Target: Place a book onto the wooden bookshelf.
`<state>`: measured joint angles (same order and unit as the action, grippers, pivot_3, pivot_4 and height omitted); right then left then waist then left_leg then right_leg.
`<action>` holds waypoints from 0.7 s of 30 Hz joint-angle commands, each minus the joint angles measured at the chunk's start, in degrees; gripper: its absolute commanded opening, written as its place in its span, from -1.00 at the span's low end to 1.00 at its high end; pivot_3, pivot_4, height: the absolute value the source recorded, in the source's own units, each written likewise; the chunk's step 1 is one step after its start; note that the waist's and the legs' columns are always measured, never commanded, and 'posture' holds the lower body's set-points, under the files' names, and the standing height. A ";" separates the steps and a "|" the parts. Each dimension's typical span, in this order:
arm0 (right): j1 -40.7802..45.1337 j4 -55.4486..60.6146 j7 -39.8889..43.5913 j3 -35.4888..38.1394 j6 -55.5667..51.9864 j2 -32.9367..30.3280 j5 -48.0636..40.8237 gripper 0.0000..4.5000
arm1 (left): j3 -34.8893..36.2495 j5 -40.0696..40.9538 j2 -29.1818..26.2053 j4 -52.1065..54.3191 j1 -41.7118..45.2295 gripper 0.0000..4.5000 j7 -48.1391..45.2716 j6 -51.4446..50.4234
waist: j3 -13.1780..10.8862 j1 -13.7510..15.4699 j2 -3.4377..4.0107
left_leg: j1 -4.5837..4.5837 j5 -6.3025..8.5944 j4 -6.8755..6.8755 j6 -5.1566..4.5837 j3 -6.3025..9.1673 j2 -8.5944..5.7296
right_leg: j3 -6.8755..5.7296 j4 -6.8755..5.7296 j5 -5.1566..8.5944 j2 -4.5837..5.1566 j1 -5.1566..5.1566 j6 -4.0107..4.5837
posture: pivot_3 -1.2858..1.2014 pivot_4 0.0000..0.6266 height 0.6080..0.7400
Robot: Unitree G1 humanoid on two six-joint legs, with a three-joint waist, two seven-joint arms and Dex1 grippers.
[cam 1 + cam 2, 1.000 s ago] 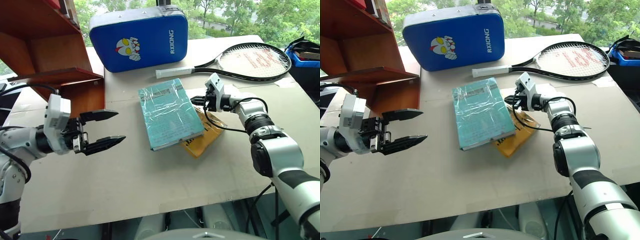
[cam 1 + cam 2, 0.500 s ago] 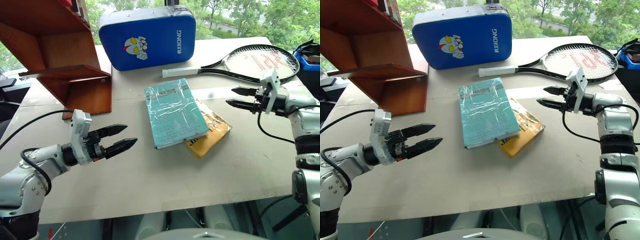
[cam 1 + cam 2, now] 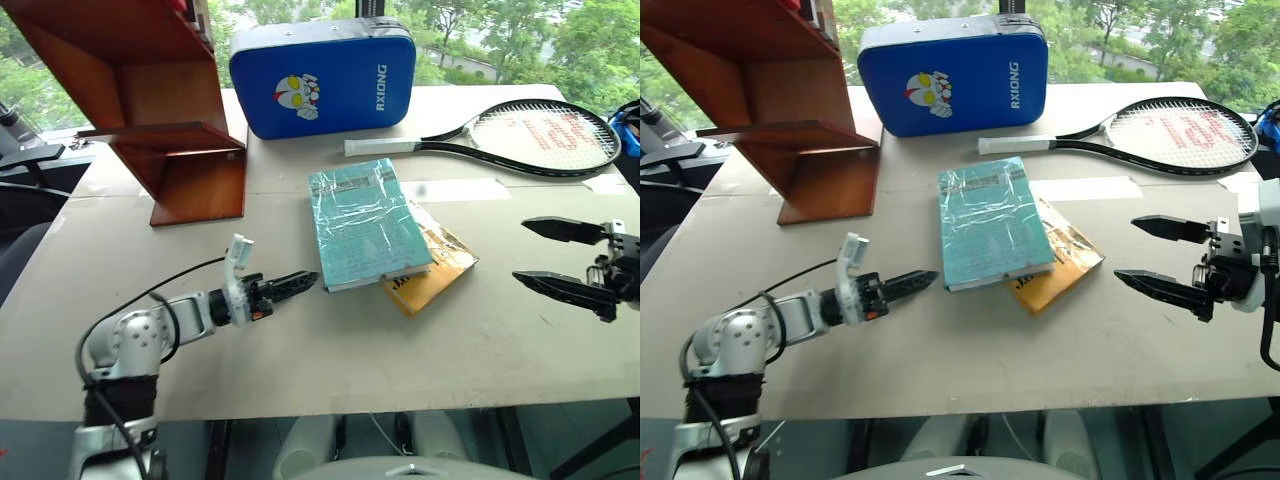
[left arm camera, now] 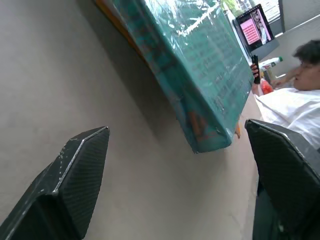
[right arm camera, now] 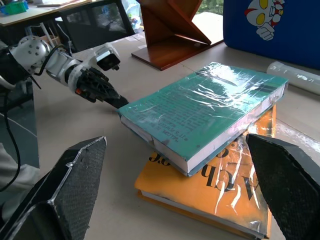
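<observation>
Head views: the book (image 3: 367,225) is seen lying flat on the worktop (image 3: 330,360), resting across a thinner yellow-orange book (image 3: 432,272) whose edge protrudes on the side toward the right arm. The wooden bookshelf (image 3: 160,110) is set at the far left corner, well apart from the book; a blue padded case (image 3: 322,76) and a tennis racket (image 3: 520,138) are placed along the far edge.

The left gripper (image 3: 295,281) is held low over the worktop, pointing at the near left corner of the book and just short of it. From the head views its two fingers overlap edge-on and appear as a single dark point — the gap is not resolved there. In the left wrist view the fingers (image 4: 75,175) are shown wide apart, with the corner of the book (image 4: 200,85) framed between them and nothing gripped; a person in a white top (image 4: 295,100) and a monitor (image 4: 255,27) are visible beyond the worktop edge.

The right gripper (image 3: 560,260) is held at the right side, well apart from both books, its fingers spread wide and empty. The right wrist view supplies what the head views do not — the white page edges of the book, the lettering on the yellow-orange cover beneath it, and the left gripper (image 5: 107,95) seen from the opposite side, close to the book's corner.
</observation>
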<state>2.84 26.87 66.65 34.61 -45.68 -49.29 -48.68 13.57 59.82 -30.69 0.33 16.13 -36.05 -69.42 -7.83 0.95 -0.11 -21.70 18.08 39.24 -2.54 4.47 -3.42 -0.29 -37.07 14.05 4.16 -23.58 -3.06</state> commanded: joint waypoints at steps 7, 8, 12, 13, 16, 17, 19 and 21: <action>-4.05 6.56 -7.51 5.14 -0.21 -0.78 -6.41 0.97 | -2.38 -2.52 6.74 -21.17 16.24 1.00 0.67 -7.39 | 0.08 0.03 -0.10 | 0.00 -0.01 0.05 0.00 0.05 -0.08 | -0.03 -0.02 0.00 0.02 0.03 0.00 | 0.03 -0.52 1.00; -4.34 6.72 -7.92 5.32 0.02 -0.90 -6.68 0.97 | -2.52 -3.11 7.11 -23.18 17.63 1.00 0.60 -7.98 | 0.09 -0.01 -0.12 | 0.01 -0.01 0.05 0.00 0.05 -0.09 | -0.04 -0.02 0.00 0.02 0.04 0.00 | 0.03 -0.52 1.00; -5.44 7.53 -9.39 5.89 0.78 -1.00 -7.72 1.00 | -2.93 -4.26 7.46 -27.98 21.50 0.76 -1.63 -10.87 | 0.10 -0.17 -0.13 | 0.02 -0.01 0.06 0.00 0.04 -0.11 | -0.01 -0.02 0.00 0.01 0.04 -0.01 | 0.03 -0.52 1.00; -5.74 7.75 -9.60 5.92 0.96 -0.97 -7.83 1.00 | -3.23 -4.62 7.31 -28.25 21.86 0.64 -2.46 -11.19 | 0.10 -0.19 -0.13 | 0.01 -0.01 0.05 0.00 0.04 -0.11 | -0.01 -0.02 0.00 0.01 0.04 -0.01 | 0.03 -0.52 1.00; -6.65 8.27 -10.19 6.03 1.43 -0.89 -8.26 1.00 | -2.44 -4.87 7.03 -28.19 22.45 0.00 -3.69 -12.33 | 0.09 -0.22 -0.13 | 0.01 -0.01 0.03 0.00 0.08 -0.11 | 0.02 -0.02 0.00 0.00 0.01 -0.01 | 0.03 -0.52 1.00; -6.90 8.35 -10.37 6.02 1.59 -0.89 -8.40 1.00 | -1.86 -4.77 6.91 -27.74 22.46 -0.20 -3.85 -12.62 | 0.09 -0.22 -0.13 | 0.01 -0.01 0.03 0.00 0.10 -0.11 | 0.02 -0.02 0.00 0.01 0.01 -0.01 | 0.03 -0.52 1.00; -7.06 8.31 -10.72 5.83 1.93 -0.99 -8.55 1.00 | 0.15 -3.83 6.86 -25.38 22.24 -0.63 -4.17 -12.23 | 0.09 -0.22 -0.13 | 0.02 -0.01 0.04 0.00 0.10 -0.11 | 0.03 -0.02 0.00 0.01 0.02 -0.01 | 0.03 -0.52 1.00; -6.91 8.01 -11.05 5.59 2.28 -1.24 -8.70 1.00 | 3.00 -1.24 6.91 -19.86 22.08 -0.97 -4.79 -11.17 | 0.07 -0.22 -0.17 | 0.01 -0.01 0.05 0.00 0.10 -0.11 | 0.03 -0.02 0.00 0.02 0.02 -0.01 | 0.03 -0.52 1.00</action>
<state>-4.26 33.82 55.92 38.69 -44.60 -49.61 -56.33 13.38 55.73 -23.28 -25.11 37.79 -39.99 -81.18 -7.76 0.73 -0.29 -21.70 18.07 39.29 -2.54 4.58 -3.52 -0.26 -37.09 14.05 4.18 -23.57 -3.07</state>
